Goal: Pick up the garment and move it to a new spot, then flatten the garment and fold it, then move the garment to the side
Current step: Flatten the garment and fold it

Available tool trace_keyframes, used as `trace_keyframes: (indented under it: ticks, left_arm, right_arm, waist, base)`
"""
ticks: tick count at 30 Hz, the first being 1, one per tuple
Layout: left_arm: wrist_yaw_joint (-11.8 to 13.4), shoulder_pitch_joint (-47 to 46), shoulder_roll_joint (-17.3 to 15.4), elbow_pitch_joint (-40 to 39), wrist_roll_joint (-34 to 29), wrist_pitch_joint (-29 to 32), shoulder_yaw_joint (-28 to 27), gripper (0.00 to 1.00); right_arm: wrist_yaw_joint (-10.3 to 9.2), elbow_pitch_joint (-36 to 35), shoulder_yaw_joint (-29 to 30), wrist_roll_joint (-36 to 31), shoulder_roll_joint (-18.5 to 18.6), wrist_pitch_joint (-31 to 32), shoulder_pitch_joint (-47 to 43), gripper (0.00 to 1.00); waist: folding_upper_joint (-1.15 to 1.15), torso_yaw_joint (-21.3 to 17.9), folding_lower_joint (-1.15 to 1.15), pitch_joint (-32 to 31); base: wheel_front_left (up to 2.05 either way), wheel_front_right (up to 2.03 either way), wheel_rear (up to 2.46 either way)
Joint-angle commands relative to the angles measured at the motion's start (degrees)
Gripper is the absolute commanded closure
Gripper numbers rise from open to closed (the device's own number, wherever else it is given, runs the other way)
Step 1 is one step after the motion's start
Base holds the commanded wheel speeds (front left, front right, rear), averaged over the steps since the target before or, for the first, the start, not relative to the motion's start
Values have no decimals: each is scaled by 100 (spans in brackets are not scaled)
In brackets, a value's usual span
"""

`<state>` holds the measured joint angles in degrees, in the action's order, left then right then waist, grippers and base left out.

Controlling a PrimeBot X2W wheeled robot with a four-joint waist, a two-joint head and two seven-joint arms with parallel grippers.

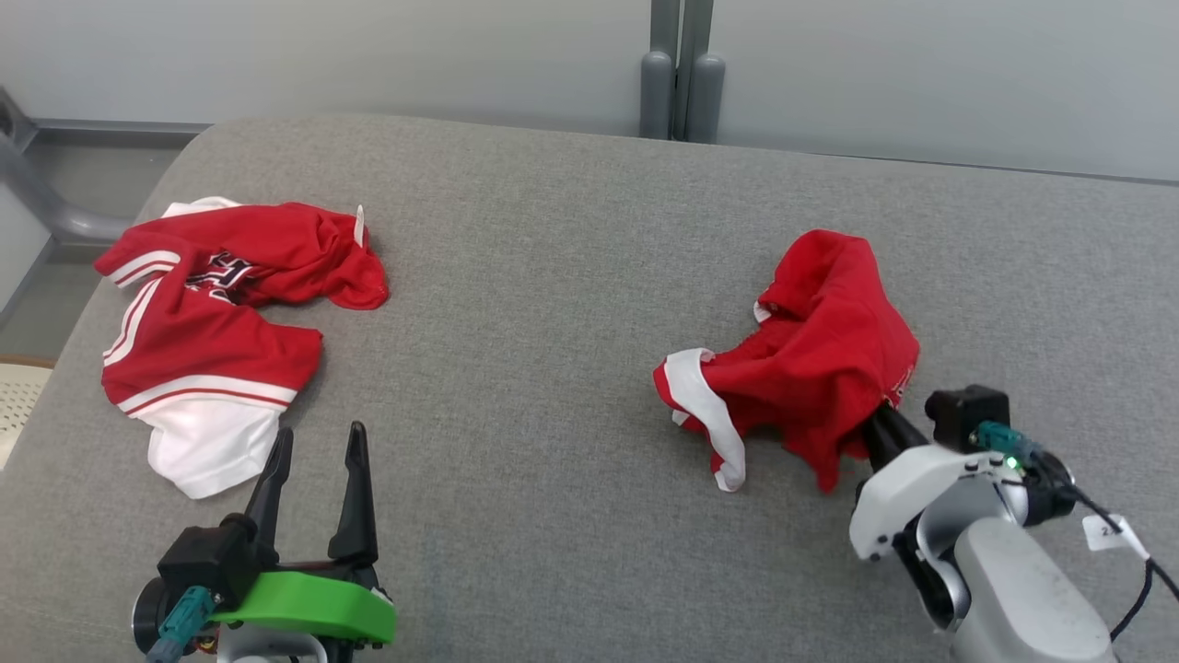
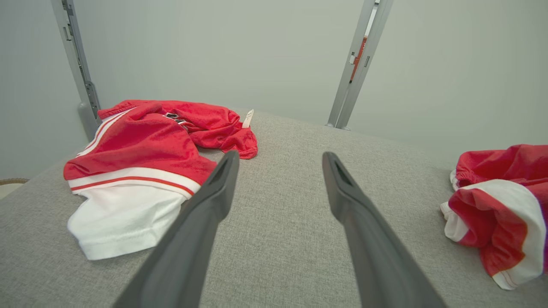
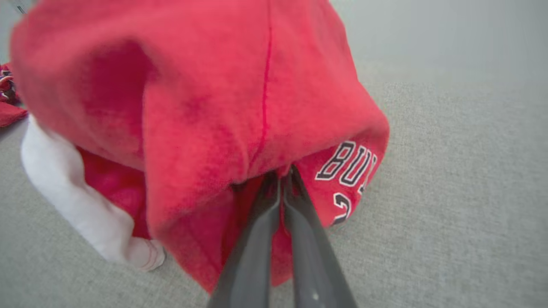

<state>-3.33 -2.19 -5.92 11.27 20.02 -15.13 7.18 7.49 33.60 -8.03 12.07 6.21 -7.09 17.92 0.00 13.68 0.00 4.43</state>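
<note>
Far left of the grey bench (image 1: pixel 553 276): left garment (image 1: pixel 203 350), red with white bands and stripes, lying crumpled and flat-ish near the bench's left edge, white hem toward the robot, a small white tag (image 1: pixel 359 226) sticking up at its far right corner. Some dark lettering shows in the folds, not readable. Just right of that hem is the left gripper (image 1: pixel 321 431), low over the bench, jaws wide apart, nothing between them; the left wrist view shows bare grey fabric between the two fingers, with the left one's shaft crossing the white hem's edge; contact can't be confirmed. Middle of the bench is bare grey fabric, grey upright posts (image 1: pixel 682 83) behind it against a pale wall. Right of centre: held garment (image 1: pixel 820 350), red, bunched up into a hump, well apart from the left garment. Its white band (image 1: pixel 709 405) hangs on the left side and reaches the bench. Right gripper (image 3: pixel 282 177) comes in from the lower right with its fingers under the cloth, jaws pressed together and clamped on a fold of the red fabric. The right wrist view shows the cloth draped over the fingertips, with white-and-black lettering (image 3: pixel 346 164), "BU" legible, just right of the pinch point.
</note>
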Motion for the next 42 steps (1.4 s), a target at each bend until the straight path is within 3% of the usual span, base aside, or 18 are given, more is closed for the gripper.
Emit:
trace_keyframes:
  ticks: [1, 10, 16, 19, 20, 21, 22, 23, 32, 42]
  left_arm:
    - [-37, -133, 42, 0, -66, -2, -20, 0]
    - [-164, -440, 174, 33, -62, -2, 87, 0]
    - [-242, -696, 255, 110, 7, -2, 179, 0]
    - [-266, -781, 277, 151, 30, -3, 207, 0]
    - [-272, -815, 283, 181, 41, -2, 201, 0]
    - [-281, -836, 288, 200, 42, -3, 195, 0]
    - [-292, -856, 289, 229, 43, -2, 181, 0]
    - [-299, -862, 292, 253, 29, -3, 170, 0]
    - [-323, -613, 272, 316, -145, -2, -33, 0]
    - [-316, -325, 164, 285, -245, -2, -145, 0]
  right_arm:
    - [0, -88, 11, -67, 110, -25, 198, 100]
    - [-1, -193, -434, -37, 960, 486, 1550, 100]
    - [-1, 257, -1146, 259, 1582, 681, 2573, 100]
    - [-1, 655, -1539, 436, 1708, 714, 2958, 100]
    - [-1, 869, -1705, 516, 1758, 715, 3107, 88]
    - [-1, 1016, -1821, 562, 1771, 721, 3192, 52]
    - [-1, 1151, -1919, 622, 1758, 701, 3258, 7]
    - [-1, 1290, -2007, 714, 1718, 624, 3332, 0]
    - [-1, 1842, -2348, 1128, 1416, -319, 3160, 0]
    - [-1, 1148, -2271, 1503, 1318, -776, 2204, 0]
  waist:
    - [0, 75, 0, 92]
    - [0, 422, 0, 708]
    - [0, 700, 0, 1098]
    - [0, 766, 0, 1184]
    - [0, 774, 0, 1197]
    - [0, 772, 0, 1192]
    - [0, 761, 0, 1169]
    - [0, 734, 0, 1128]
    - [0, 135, 0, 486]
    - [0, -570, 0, -63]
  base:
    - [0, 0, 0]
    - [0, 0, 0]
    - [0, 0, 0]
    - [0, 0, 0]
    - [0, 0, 0]
    - [0, 0, 0]
    - [0, 0, 0]
    - [0, 0, 0]
    - [0, 0, 0]
    - [0, 0, 0]
